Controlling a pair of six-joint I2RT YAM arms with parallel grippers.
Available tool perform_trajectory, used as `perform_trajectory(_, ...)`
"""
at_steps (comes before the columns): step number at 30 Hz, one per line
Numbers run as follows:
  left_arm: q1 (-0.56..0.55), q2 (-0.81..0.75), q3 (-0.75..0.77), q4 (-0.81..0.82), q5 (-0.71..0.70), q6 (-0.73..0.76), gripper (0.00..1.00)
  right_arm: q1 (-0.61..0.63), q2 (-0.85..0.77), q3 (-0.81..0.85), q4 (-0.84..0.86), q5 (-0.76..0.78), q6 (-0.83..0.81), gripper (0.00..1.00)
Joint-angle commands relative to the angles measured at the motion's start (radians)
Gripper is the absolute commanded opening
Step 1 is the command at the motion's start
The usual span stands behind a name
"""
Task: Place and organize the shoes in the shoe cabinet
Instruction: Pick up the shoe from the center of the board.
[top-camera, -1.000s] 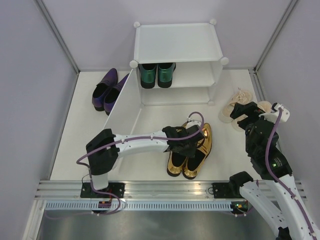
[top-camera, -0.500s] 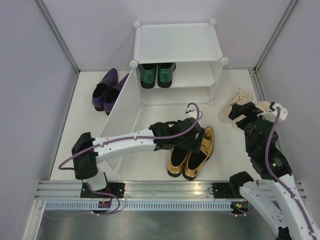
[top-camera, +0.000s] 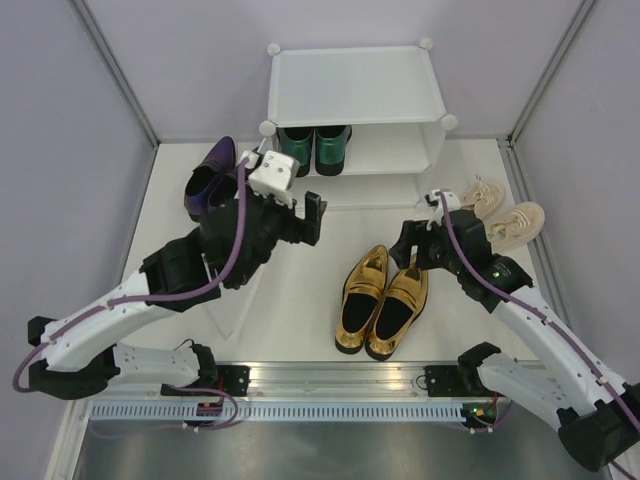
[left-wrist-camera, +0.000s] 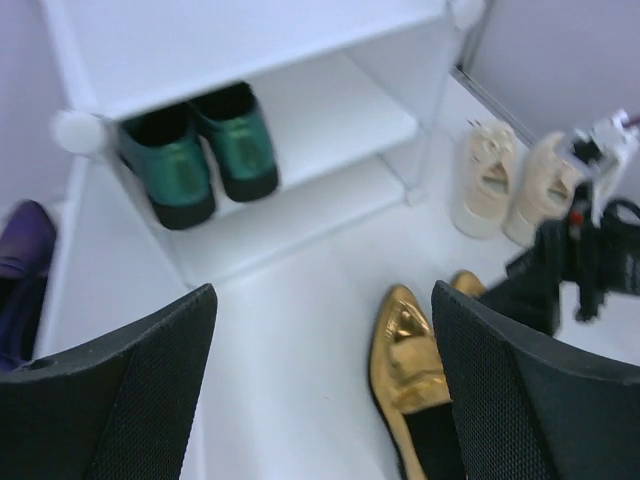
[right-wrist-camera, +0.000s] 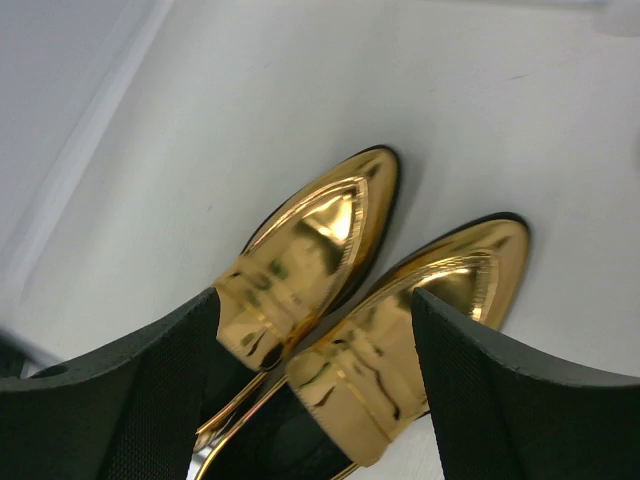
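Far left, the purple shoes (top-camera: 210, 180) sit on the surface (top-camera: 310, 310) outside the cabinet (top-camera: 355, 85), untouched.

Your L fingers (top-camera: 315, 212) have left the gold loafers (top-camera: 382, 300) and swung up high. They now hang near the cabinet's lower left corner, spread wide w/ nothing between them. So L let go w/o moving the pair anywhere useful.

The green loafers (top-camera: 314, 148) are already inside, on the left of the shelf. There's room to their right.

The gold loafers lie side by side near the centre, toes pointing far, well short of the cabinet. They look a bit straighter than a sec ago.

Your R fingers (right-wrist-camera: 480, 400) have come off the sneakers (top-camera: 495, 215) and over to the gold pair. They're open wide above the toes and gripping nothing, per the R wrist view.

Reads like a handover: R prob takes the gold next.

Far right, the sneakers rest beside the cabinet, not shelved.

1 pair in, 3 to go.
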Motion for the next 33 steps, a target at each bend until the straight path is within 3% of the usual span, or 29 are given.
perform_trajectory(1,0.076,-0.058,-0.058,0.135,-0.1,0.268,0.9,0.185,0.048,0.029,-0.003,-0.006,-0.104,0.81)
perform_trajectory(4,0.157,-0.106,-0.098,0.206,-0.051,0.329,0.9,0.388,0.123,0.041,-0.003,0.225,-0.13,0.83)
perform_trajectory(10,0.286,-0.126,-0.145,0.246,0.02,0.39,0.9,0.649,0.275,0.02,0.009,0.454,-0.129,0.85)
perform_trajectory(14,0.341,-0.147,-0.226,0.289,0.052,0.389,0.9,0.723,0.358,0.003,0.047,0.606,-0.1,0.85)
perform_trajectory(21,0.364,-0.176,-0.331,0.329,0.084,0.386,0.91,0.734,0.503,0.058,0.029,0.78,-0.086,0.84)
perform_trajectory(24,0.364,-0.207,-0.352,0.341,0.078,0.393,0.91,0.729,0.573,0.058,0.059,0.785,-0.089,0.74)
perform_trajectory(25,0.364,-0.218,-0.36,0.345,0.078,0.397,0.91,0.728,0.581,0.053,0.093,0.779,-0.093,0.63)
perform_trajectory(29,0.364,-0.267,-0.397,0.37,0.075,0.409,0.91,0.702,0.586,0.049,0.158,0.777,-0.144,0.37)
perform_trajectory(33,0.364,-0.284,-0.408,0.378,0.077,0.412,0.91,0.672,0.572,0.072,0.23,0.775,-0.329,0.1)
